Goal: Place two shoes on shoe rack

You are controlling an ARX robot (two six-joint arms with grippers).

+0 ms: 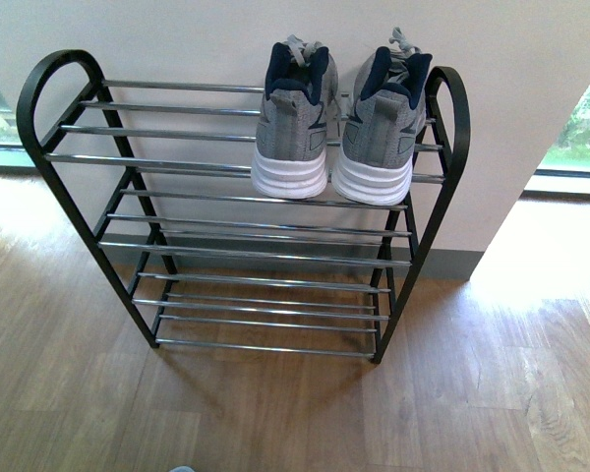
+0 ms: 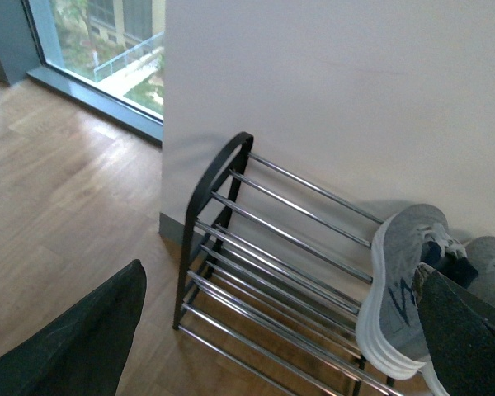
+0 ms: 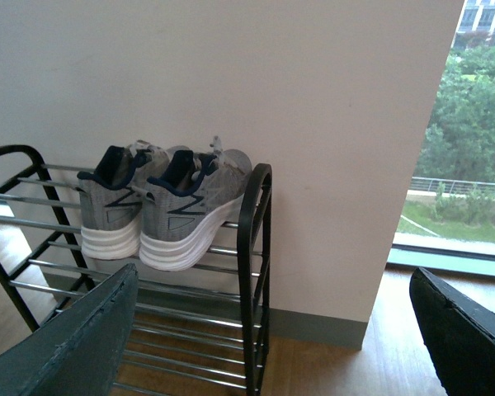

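Backing off clear of the shoe rack (image 1: 147, 162) was judged sufficient: the two shoes (image 1: 293, 128) were seated side by side, top tier, right end; left gripper (image 2: 279, 268) and right gripper (image 3: 272, 272) were spread wide, nothing held.

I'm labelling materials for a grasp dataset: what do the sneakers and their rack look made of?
Sneakers: grey uppers look like knit fabric, matte with a fine weave; thick white soles look like foam or rubber, ridged and dull. Rack frame: arched, looks like black painted metal, smooth; rods look like chrome-plated steel, shiny with bright highlights.
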